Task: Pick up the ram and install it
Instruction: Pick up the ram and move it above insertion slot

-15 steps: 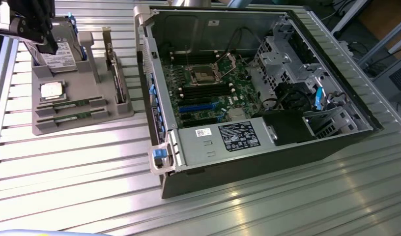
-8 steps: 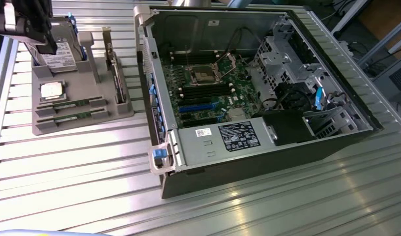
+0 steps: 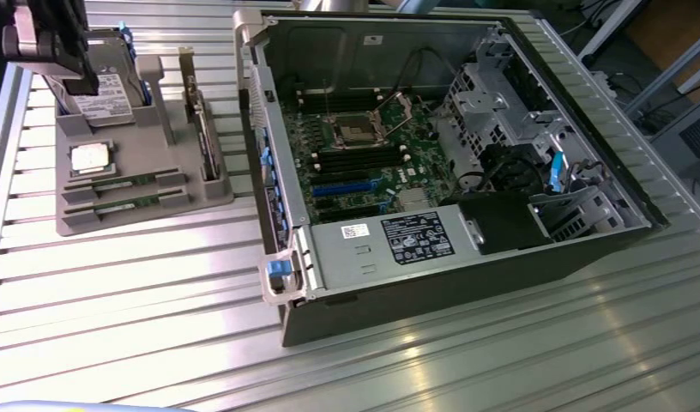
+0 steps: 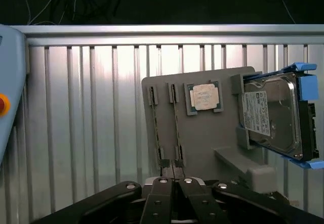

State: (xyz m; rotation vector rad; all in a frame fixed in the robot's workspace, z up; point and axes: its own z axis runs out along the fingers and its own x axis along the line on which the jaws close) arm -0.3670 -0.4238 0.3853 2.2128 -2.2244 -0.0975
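**Colleague:** Exterior view first. Where is the ram (image 3: pixel 130 181)?

**Operator:** I see it lying in its slot on the grey tray (image 3: pixel 167 163), which sits on the ribbed metal table (image 3: pixel 155 292) at the exterior view's left. A second stick (image 3: pixel 127 204) lies parallel and just beside it, on the side away from the processor chip (image 3: pixel 90 159). The hard drive (image 3: pixel 104 105) stands on edge at the tray's far end, past the chip.

**Colleague:** And the gripper?

**Operator:** On my wrist view the gripper (image 4: pixel 174 179) has its fingers pressed together with nothing between them. They line up with the ram, which is the stick nearer the chip. In the exterior view I see the arm's head over the hard-drive end of the tray, apart from both sticks. The ram is not yet picked up.

**Colleague:** What about the computer?

**Operator:** The open case (image 3: pixel 362 39) lies on its side just beside the tray, towards the exterior view's right. I can see straight onto the motherboard (image 3: pixel 384 172). Several long dark slots (image 3: pixel 356 161) run side by side next to the processor socket (image 3: pixel 356 130). The power supply (image 3: pixel 384 245), with its label facing up, fills the near end of the case.

**Colleague:** Anything else around?

**Operator:** My wrist view shows a pale blue housing (image 4: pixel 11 72) with a red button (image 4: pixel 2 105), well apart from the tray.
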